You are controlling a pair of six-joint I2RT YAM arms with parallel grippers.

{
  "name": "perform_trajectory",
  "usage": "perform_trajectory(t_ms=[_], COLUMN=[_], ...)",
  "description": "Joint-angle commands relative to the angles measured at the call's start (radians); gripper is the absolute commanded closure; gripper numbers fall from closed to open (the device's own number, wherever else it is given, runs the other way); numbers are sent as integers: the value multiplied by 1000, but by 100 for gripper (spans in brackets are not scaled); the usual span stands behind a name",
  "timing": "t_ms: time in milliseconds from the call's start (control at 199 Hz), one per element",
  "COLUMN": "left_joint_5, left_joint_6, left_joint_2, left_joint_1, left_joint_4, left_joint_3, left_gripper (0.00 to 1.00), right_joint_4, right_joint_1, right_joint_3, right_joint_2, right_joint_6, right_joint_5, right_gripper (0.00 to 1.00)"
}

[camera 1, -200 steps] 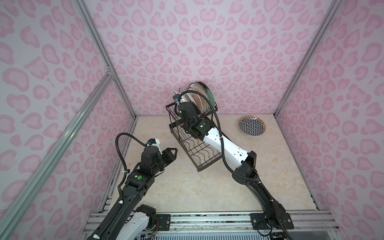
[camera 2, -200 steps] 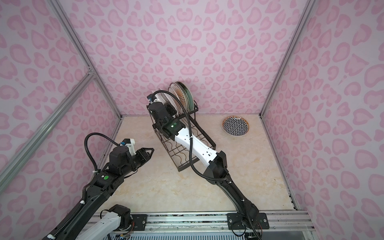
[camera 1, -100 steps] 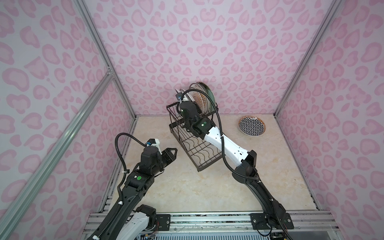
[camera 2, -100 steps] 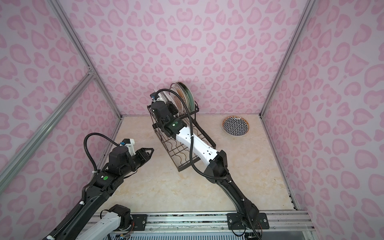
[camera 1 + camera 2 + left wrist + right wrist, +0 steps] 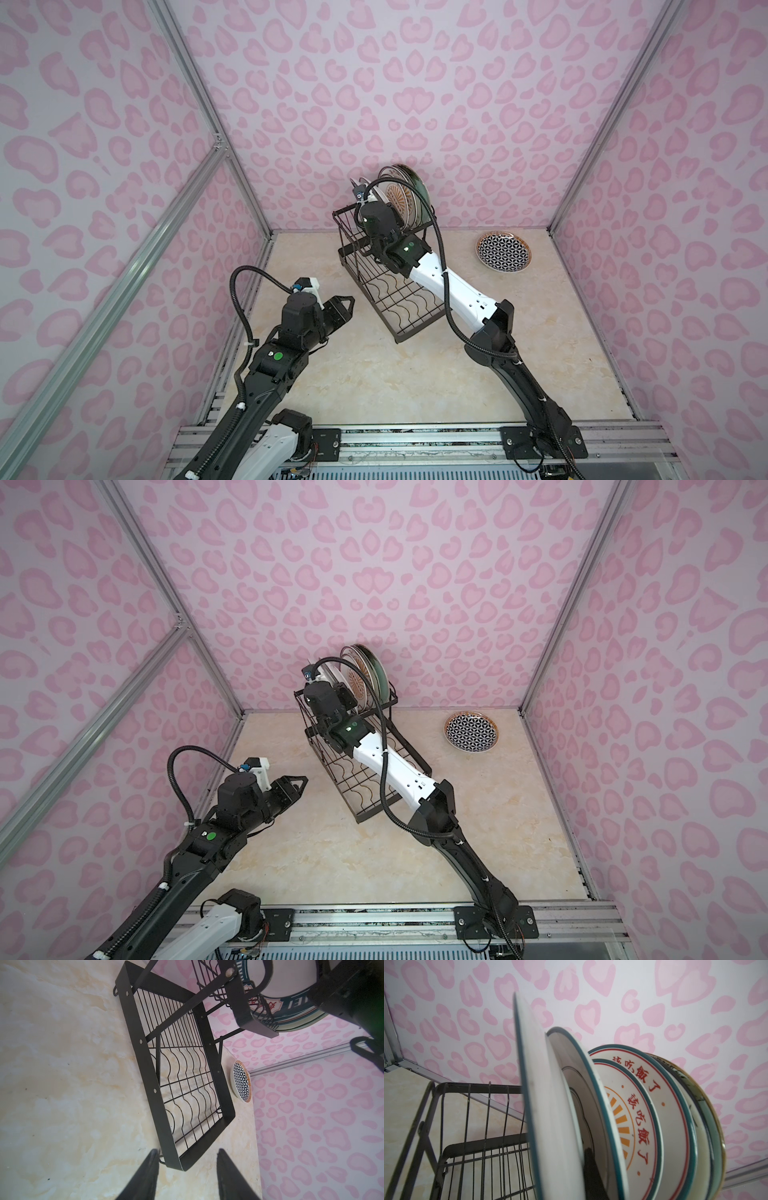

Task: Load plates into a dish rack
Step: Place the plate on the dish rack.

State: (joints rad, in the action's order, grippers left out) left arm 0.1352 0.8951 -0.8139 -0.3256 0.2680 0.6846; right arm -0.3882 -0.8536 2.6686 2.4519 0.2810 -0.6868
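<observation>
Black fingers of my left hand (image 5: 345, 305) hang half open, empty, above the desk (image 5: 374, 395) at 8 o'clock of the dish rack (image 5: 145, 1068), clear of the work. My right hand (image 5: 577, 1178) pinches a teal-rimmed plate (image 5: 550, 1105) upright, likely to slot it beside the racked plates (image 5: 643, 1105). At 3 o'clock, the geometric plate (image 5: 503, 252) lies waiting.

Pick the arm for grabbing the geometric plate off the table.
Right, probably: the geometric plate lies on its side of the dish rack, which blocks the open left gripper. First the right gripper must release the teal-rimmed plate it holds.
</observation>
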Motion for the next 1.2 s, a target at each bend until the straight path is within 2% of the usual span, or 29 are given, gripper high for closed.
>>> perform_trajectory(t_ms=[0, 396, 532, 863, 1199], left_joint_5=[8, 11, 11, 13, 3], left_joint_6=[-2, -3, -4, -4, -6], left_joint_2=[-1, -6, -4, -9, -4], left_joint_1=[0, 0, 0, 0, 0], left_joint_4=[-5, -2, -1, 1, 24], left_joint_3=[15, 16, 16, 16, 28], left_gripper=[52, 52, 52, 52, 51], right_joint_4=[-43, -26, -18, 8, 39], right_joint_1=[2, -1, -3, -19, -44], right_joint_3=[0, -1, 0, -3, -98], right_joint_2=[9, 4, 4, -26, -145], right_joint_6=[4, -1, -4, -17, -25], right_joint_5=[-36, -45, -53, -54, -40], right_gripper=[100, 80, 78, 61, 56])
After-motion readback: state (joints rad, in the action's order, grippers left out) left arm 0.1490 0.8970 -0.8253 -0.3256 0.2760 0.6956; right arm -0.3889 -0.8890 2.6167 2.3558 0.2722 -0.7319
